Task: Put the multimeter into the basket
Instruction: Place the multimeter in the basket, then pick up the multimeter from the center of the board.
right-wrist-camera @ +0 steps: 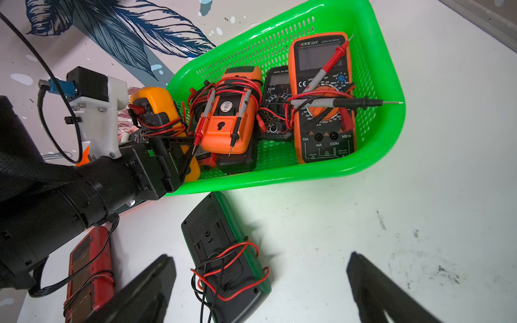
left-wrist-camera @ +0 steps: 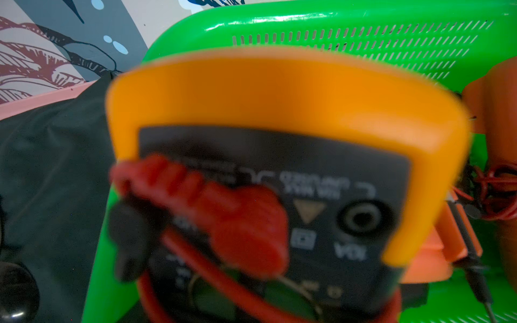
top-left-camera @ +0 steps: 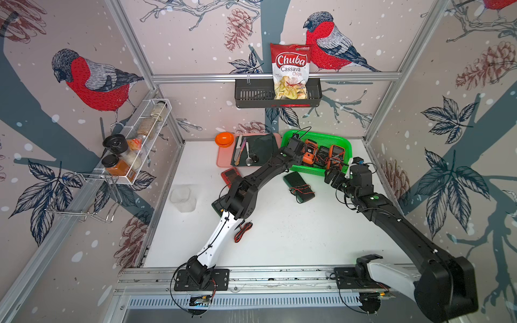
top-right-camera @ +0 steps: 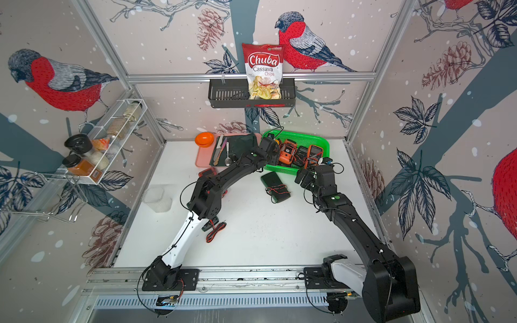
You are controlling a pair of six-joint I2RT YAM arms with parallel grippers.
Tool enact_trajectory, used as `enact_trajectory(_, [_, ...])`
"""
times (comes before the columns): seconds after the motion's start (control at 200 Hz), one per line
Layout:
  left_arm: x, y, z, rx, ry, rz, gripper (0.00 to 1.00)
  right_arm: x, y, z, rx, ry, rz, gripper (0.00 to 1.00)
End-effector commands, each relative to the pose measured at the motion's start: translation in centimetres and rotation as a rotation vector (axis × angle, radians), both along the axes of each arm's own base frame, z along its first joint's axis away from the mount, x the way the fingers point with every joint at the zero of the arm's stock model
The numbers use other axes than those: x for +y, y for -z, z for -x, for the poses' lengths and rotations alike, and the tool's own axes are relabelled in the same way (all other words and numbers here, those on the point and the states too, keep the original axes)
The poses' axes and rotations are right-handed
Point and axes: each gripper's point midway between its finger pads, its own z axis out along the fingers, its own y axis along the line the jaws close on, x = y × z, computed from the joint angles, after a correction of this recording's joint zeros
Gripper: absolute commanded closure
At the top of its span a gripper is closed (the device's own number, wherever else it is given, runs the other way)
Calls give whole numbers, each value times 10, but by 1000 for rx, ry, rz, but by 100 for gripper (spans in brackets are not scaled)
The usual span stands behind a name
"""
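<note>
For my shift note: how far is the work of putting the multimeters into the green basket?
Done: the Victor meter, a black meter and an orange meter lie in the basket. In hand: the left hand grips a yellow multimeter at the basket's end, not yet released. Left: a dark multimeter and a red multimeter lie on the table; the right hand is open, empty.

Pale wallpaper (top-left-camera: 195, 112) with red bullfinches, pine cones and dark branches covers the left, far and right walls, held in an aluminium frame (top-left-camera: 274, 76). The white tabletop (top-left-camera: 279, 237) is evenly lit. A black rack (top-left-camera: 251, 95) hangs on the far wall, a wire rack (top-left-camera: 153, 139) on the left.
</note>
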Motion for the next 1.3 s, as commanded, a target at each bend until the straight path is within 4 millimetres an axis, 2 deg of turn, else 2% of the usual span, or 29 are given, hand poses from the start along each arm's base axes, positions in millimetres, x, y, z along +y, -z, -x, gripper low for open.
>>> enact_trajectory(0.0, [1,6,1,15,8,-25,14,6,-10,-7,-44,-25,-1,0])
enact_trajectory(0.07, [-1,2,-1,3,7,-16,3,8,-10,-7,-42,-32,2,0])
enact_trajectory(0.275, [1,-19,-8,-37,-14,17,3,10,-9,-5,-38,-41,13,0])
enact_trajectory(0.45, [1,-48,-7,-71,-17,53,3,11,-5,-4,-29,-50,25,0])
enact_trajectory(0.565, [-2,-70,2,-70,7,98,3,18,2,-1,-11,-84,61,0])
enact_trajectory(0.68, [4,-94,14,-77,10,136,2,35,15,4,28,-172,104,0])
enact_trajectory(0.815, [25,-118,31,-109,-28,160,2,64,33,13,84,-309,171,0])
enact_trajectory(0.885, [39,-129,41,-135,-53,174,2,79,52,17,149,-381,196,0])
enact_trajectory(1.031, [74,-142,64,-185,-127,197,2,95,74,16,202,-475,223,0])
enact_trajectory(1.296, [140,-139,104,-230,-229,209,2,108,91,-2,233,-560,312,0])
